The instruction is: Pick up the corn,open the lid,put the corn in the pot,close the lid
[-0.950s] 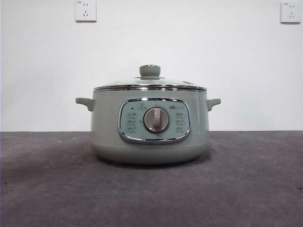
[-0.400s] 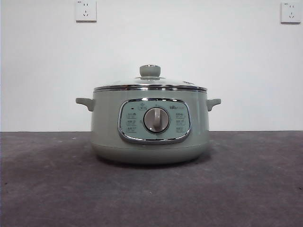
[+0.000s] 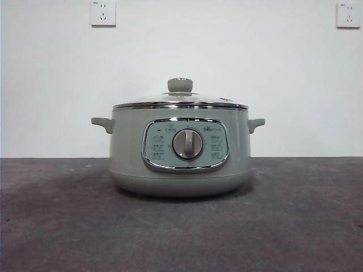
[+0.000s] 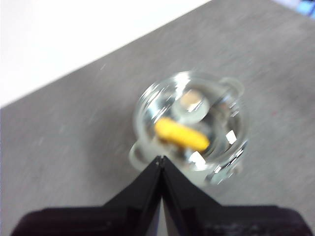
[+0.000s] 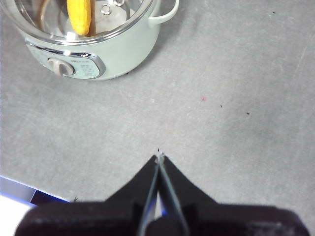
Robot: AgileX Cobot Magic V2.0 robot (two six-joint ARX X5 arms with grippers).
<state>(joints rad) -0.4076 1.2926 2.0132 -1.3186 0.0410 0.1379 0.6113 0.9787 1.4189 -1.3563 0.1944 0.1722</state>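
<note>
front view shows the pot point(image 3: 180, 150) standing alone in the middle of the grey bench point(image 3: 57, 226), its dial and chrome-framed panel facing the camera, the lid point(image 3: 180, 101) seated level on the rim with its knob upright; neither arm enters this picture, and the corn cannot be seen from this low angle. left wrist view, blurred, looks down from above the pot and through the glass lid point(image 4: 192, 123): the corn point(image 4: 181, 134) lies inside the pot, slanted across the bottom beside the knob. right wrist view catches only part of the pot point(image 5: 106, 46) at a corner of its picture, with the corn point(image 5: 79, 16) visible through the glass and one side handle sticking out. wide bare bench lies all around the pot in every view; the front view has a white wall behind with two sockets high up, and the left wrist view shows the bench's far edge against white. the left tool point(image 4: 160, 158) hangs above the pot, its jaws pressed together and holding nothing, tips over the pot's near rim, the corn just beyond. the right tool point(image 5: 159, 157) also has its jaws together and empty, over open bench well apart from the pot.
</note>
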